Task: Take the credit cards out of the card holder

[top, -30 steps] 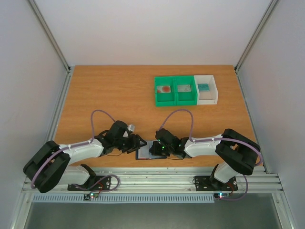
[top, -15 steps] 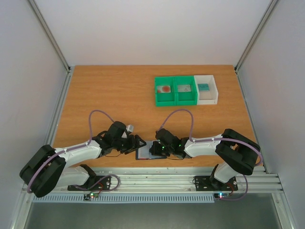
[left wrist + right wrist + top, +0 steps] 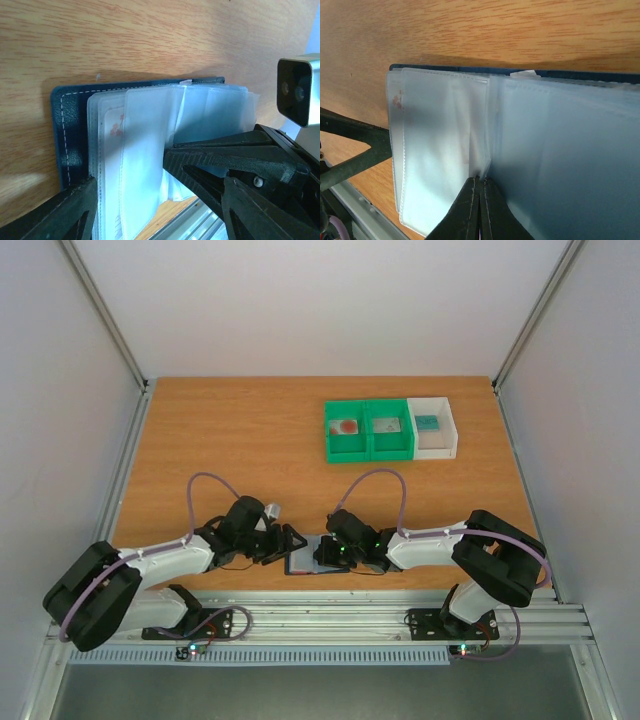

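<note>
Card holder (image 3: 65, 125) lies open on worktop (image 3: 150, 35), light and floppy, with a thin, stiff, likely slick credit card (image 3: 116, 127) in its clear sleeve (image 3: 145, 160); right fingers (image 3: 470, 210) together at its sleeve fold, left fingers (image 3: 65, 210) apart beside it; best to pinch the card's edge.

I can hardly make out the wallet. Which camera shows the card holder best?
Left wrist: the card holder shows its navy cover and clear sleeves. Right wrist: mostly sleeves and a thin navy edge. Top view: a small pale patch with a dark edge.
</note>
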